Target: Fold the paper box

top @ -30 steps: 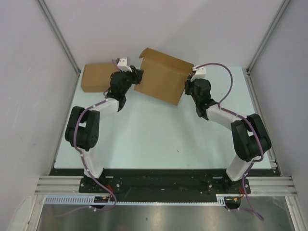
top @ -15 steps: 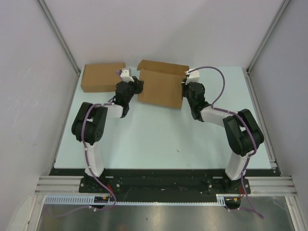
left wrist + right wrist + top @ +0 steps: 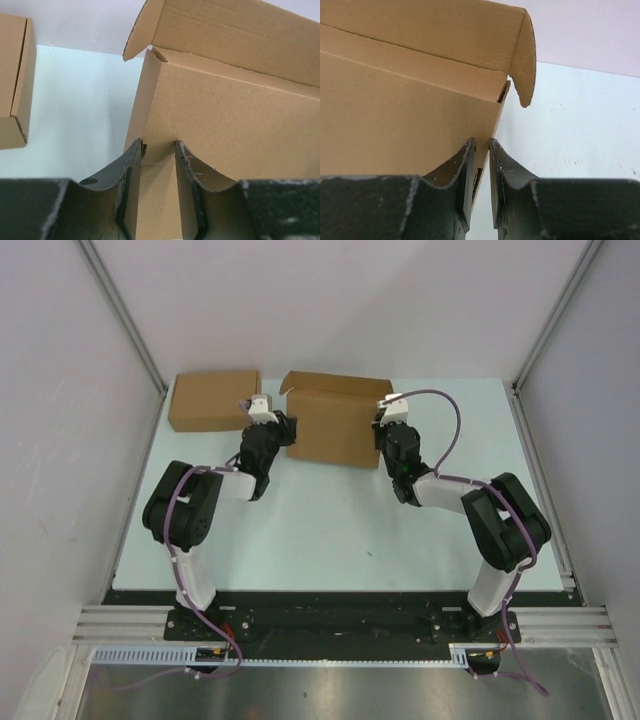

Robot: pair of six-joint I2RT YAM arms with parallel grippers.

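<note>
Back-left corner of the counter (image 3: 320,530): spare box (image 3: 213,400), closed and flat, well apart from both jaws; its edge showed at the left of the left wrist view. Left arm (image 3: 215,485) reached forward and inward; left jaws were clenched on the paper box (image 3: 335,428), low on its left end; one finger (image 3: 131,165) sat on the end wall, the other (image 3: 187,170) on the long near face, with the cardboard corner pinched between them. Paper box was held up over the far centre of the counter, between the two arms, long side facing the bases. Walls were up; lid (image 3: 335,383) stood open along the far edge, tilted back; left ear (image 3: 137,37) of the lid curled free above the left wall. Right ear (image 3: 524,65) hung free past the right wall; a small gap showed at that top corner. Right jaws were nearly together, clamped on the right end wall; inner finger (image 3: 465,170) lay against the paper box, outer finger (image 3: 500,170) stood over bare counter. Right arm (image 3: 500,525) bent in from the right; purple cable (image 3: 445,410) looped above its wrist.
</note>
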